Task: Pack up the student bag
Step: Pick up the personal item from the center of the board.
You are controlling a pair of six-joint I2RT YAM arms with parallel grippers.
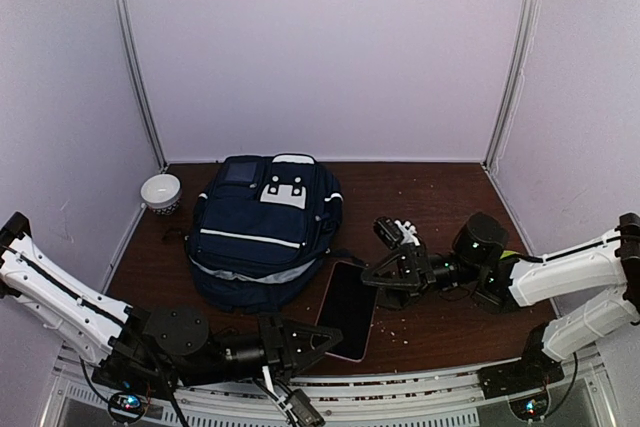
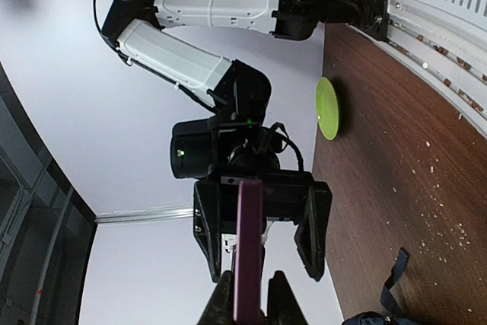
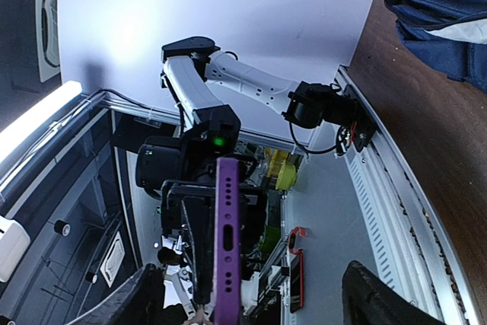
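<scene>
The student bag [image 1: 262, 232], navy with white stripe trim, lies at the table's middle; its corner shows in the right wrist view [image 3: 441, 5]. A phone in a purple case [image 1: 347, 309] is in front of it, dark screen up. My left gripper [image 1: 325, 337] is shut on the phone's near end; in the left wrist view [image 2: 249, 294] the purple edge [image 2: 247, 241] is pinched between the fingers. My right gripper [image 1: 380, 277] is open at the phone's far end. In the right wrist view [image 3: 259, 298] its fingers [image 3: 141, 298] stand wide apart, with the phone's port end [image 3: 227, 241] between them.
A white bowl [image 1: 160, 191] stands at the back left, beside the bag. The small black-and-white object [image 1: 395, 230] behind my right gripper is its wrist camera. A green disc [image 2: 327, 108] rests on the table by the right arm. White crumbs are scattered on the brown table [image 1: 440, 327].
</scene>
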